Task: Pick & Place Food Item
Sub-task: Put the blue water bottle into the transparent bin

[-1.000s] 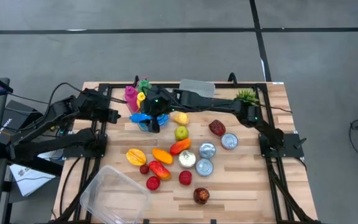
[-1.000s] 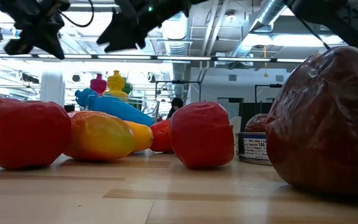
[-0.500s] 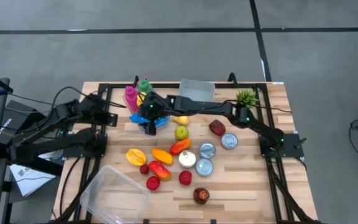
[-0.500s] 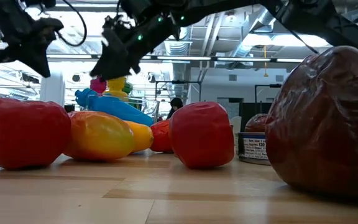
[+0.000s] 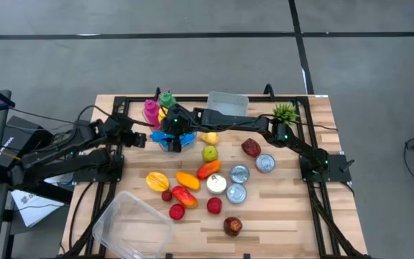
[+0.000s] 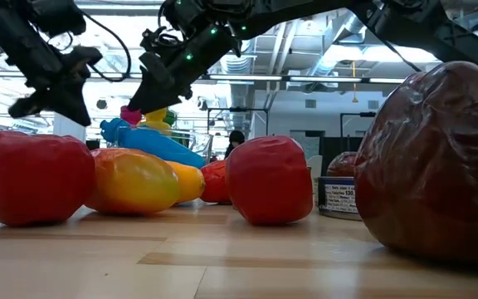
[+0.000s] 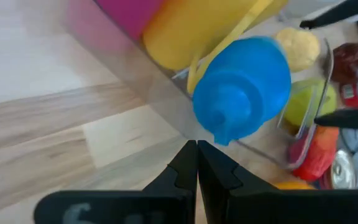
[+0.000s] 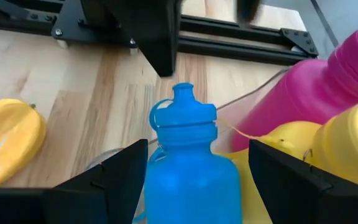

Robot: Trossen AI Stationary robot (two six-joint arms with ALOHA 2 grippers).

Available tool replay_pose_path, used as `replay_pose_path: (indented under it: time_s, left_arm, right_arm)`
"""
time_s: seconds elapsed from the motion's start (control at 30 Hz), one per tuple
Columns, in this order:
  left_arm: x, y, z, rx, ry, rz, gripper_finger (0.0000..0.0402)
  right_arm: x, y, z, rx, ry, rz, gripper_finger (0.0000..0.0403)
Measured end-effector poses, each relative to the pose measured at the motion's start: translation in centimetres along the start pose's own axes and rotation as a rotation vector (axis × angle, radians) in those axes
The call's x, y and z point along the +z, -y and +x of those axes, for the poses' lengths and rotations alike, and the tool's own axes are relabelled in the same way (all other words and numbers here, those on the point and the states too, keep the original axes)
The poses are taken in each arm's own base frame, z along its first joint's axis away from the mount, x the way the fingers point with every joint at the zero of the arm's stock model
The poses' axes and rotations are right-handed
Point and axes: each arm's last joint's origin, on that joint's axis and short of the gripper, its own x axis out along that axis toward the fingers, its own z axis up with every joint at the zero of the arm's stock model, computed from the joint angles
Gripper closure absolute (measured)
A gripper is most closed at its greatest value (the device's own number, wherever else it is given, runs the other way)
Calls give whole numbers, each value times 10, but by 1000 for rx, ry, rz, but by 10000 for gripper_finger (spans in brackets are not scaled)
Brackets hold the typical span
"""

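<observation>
A blue bottle (image 5: 165, 139) lies with pink (image 5: 151, 112) and yellow (image 5: 163, 112) bottles in a clear bin (image 7: 166, 106) at the table's far left. My right gripper (image 8: 197, 148) is open and slants down over the blue bottle (image 8: 191, 174), one finger on each side of it. My left gripper (image 7: 197, 147) is shut, low beside the bin's wall, pointing at the bottle's cap (image 7: 225, 121). Loose food lies nearer: a lemon (image 5: 208, 137), a green apple (image 5: 209, 152), a mango (image 5: 157, 180). My left gripper's shut fingertips (image 7: 191, 155) stand right at the clear bin's wall (image 7: 160, 112); I cannot tell whether they touch it. My right gripper's fingers (image 8: 114, 177) flank the blue bottle's shoulders closely; I cannot tell whether they touch it.
Cans (image 5: 239, 173) and red fruit (image 5: 251, 147) crowd the table's middle. A clear empty tub (image 5: 131, 223) sits at the near left corner, another clear tub (image 5: 228, 103) at the far edge, and a green plant (image 5: 286, 111) at the far right.
My left gripper has come down and moved toward the blue bottle, staying shut. My right gripper has sunk and reached toward the table's left over the bottles, then held still, its fingers unchanged. The bottles and food have not moved.
</observation>
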Motion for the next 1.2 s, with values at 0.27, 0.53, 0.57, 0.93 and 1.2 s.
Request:
replay_pose_path:
  time_s: [0.27, 0.53, 0.57, 0.93, 1.2]
  left_arm:
    - [-2, -1, 15, -56, -20, -10, 401]
    - [8, 11, 15, -179, 75, -1, 401]
    - [9, 12, 15, -190, 77, 0, 401]
    - [12, 17, 13, -277, 82, 13, 401]
    - [16, 23, 11, -362, 109, 27, 401]
  right_arm:
    - [1, 0, 0, 1, 8, -2, 133]
    - [1, 0, 0, 1, 13, -9, 133]
    - [1, 0, 0, 1, 12, -9, 133]
    - [-5, 0, 6, -6, 22, -7, 133]
    - [-9, 0, 9, -7, 14, -6, 134]
